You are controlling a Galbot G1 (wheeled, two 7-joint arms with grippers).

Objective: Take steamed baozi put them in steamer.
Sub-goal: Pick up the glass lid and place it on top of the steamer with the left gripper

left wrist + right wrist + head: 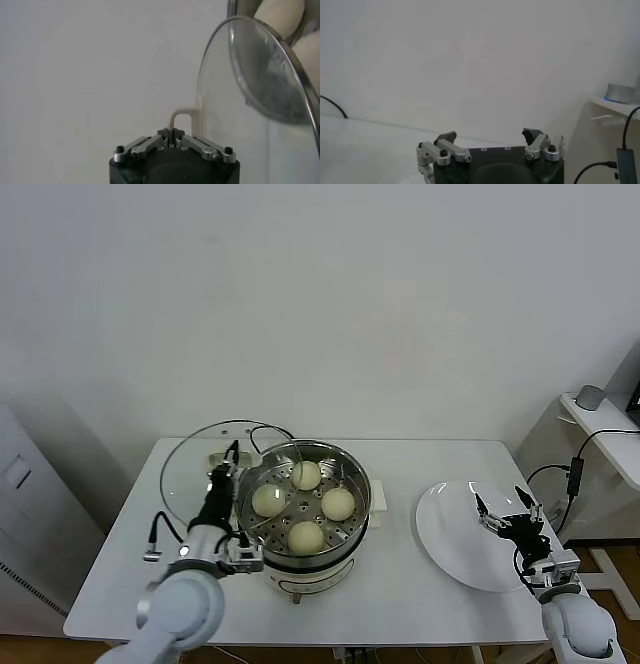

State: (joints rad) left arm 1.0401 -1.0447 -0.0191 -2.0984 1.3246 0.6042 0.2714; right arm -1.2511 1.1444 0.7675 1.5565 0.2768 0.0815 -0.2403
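Note:
Several cream-white steamed baozi (306,474) sit on the perforated tray inside the shiny steel steamer (361,487) at the table's middle; two show in the left wrist view (280,15). My left gripper (231,454) is shut on the cream handle (181,116) of the round glass lid (190,469). It holds the lid tilted at the steamer's left side, overlapping the rim. In the left wrist view my left gripper (172,132) has its fingers pinched on the handle, and the lid (250,100) stands beside the steamer. My right gripper (500,502) hangs open and empty over the white plate, and shows open in the right wrist view (490,136).
A flat white plate (455,539) lies bare on the table's right part. The steamer's white base (300,584) stands near the front edge. A white side table with a grey device (590,395) and a black cable (575,469) is at far right. A grey cabinet (30,504) stands left.

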